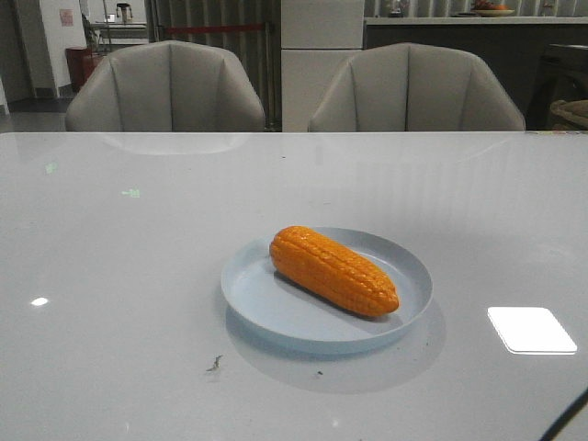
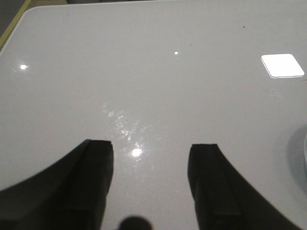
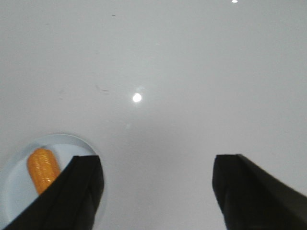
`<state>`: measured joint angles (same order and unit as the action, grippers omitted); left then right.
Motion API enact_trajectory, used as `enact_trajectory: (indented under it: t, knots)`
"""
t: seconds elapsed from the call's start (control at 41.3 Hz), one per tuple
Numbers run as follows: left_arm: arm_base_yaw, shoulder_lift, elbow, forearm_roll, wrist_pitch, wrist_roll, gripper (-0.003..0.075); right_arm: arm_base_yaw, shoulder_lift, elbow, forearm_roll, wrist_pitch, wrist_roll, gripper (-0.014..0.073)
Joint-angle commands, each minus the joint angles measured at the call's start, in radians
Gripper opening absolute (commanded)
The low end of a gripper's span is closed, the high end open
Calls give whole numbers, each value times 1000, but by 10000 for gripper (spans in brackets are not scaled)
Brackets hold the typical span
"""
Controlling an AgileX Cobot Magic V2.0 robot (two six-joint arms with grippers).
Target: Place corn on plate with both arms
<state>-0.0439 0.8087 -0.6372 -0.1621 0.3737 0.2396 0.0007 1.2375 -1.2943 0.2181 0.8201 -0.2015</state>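
Front view: corn [image 1: 334,271] lies on plate [image 1: 276,308].

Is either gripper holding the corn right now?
No, the corn lies alone on the plate, and both wrist views show open, empty jaws.

Corn [image 1: 333,270] lying diagonally on the pale blue plate [image 1: 276,308], blunt end toward the far left, tapered end toward the near right rim. The plate rests on a glossy white table [image 1: 119,276]; two grey chairs [image 1: 165,87] stand behind it. No fingers appear.
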Motion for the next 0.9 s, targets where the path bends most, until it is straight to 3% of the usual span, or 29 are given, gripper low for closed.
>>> enact_trajectory:
  t: [0.0, 0.121, 0.412, 0.63, 0.872]
  knots:
    - [1, -9, -31, -16, -80, 0, 419, -102, -154, 105, 21, -80, 2, 582]
    - [1, -9, -31, -16, -80, 0, 419, -167, -309, 251, 21, -124, 1, 582]
    - [1, -9, -31, -16, -78, 0, 419, -118, -533, 504, 60, -108, -25, 582]
    - [1, -7, -31, -16, -76, 0, 419, -40, -551, 575, 65, -106, -25, 582]
    - [1, -7, -31, -16, -83, 0, 419, -38, -551, 577, 65, -73, -25, 582]
